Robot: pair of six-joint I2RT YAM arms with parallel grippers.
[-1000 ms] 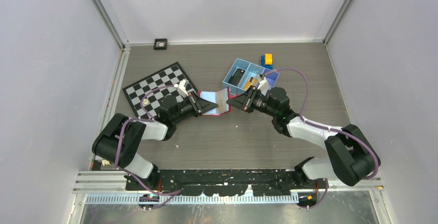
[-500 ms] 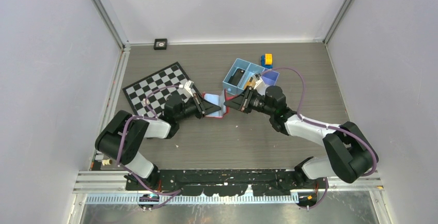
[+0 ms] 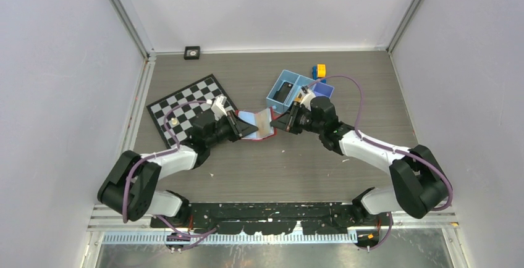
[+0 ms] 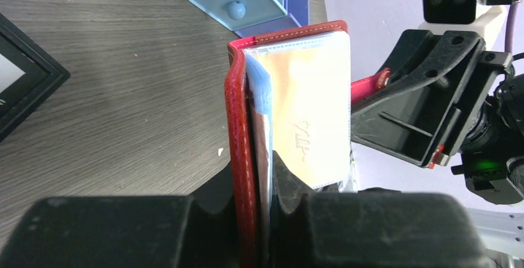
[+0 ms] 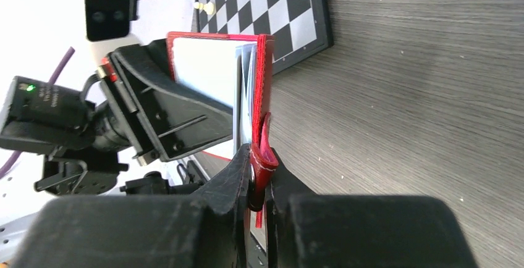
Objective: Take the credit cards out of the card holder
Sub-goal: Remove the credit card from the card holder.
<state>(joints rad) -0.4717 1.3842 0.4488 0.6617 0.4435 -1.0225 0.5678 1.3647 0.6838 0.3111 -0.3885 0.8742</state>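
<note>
The red card holder (image 3: pixel 258 123) hangs open between my two grippers, its pale blue lining up. My left gripper (image 3: pixel 243 129) is shut on its left flap (image 4: pixel 240 126). In the left wrist view an orange-gold credit card (image 4: pixel 312 113) sits in a clear sleeve inside the holder. My right gripper (image 3: pixel 279 123) is shut on the red snap tab (image 5: pixel 265 157) of the right flap (image 5: pixel 264 83). A greyish-silver card edge (image 4: pixel 266 150) shows beside the red flap. The holder is held well above the table.
A blue three-compartment tray (image 3: pixel 298 92) with small items stands right behind the holder. A yellow and blue block (image 3: pixel 319 71) lies beyond it. A chessboard (image 3: pixel 190 106) with a white pawn (image 3: pixel 219 100) lies at the left, under my left arm.
Both grippers keep their hold on the holder. The left elbow has swung outward, and the holder has opened a little wider and flatter.
</note>
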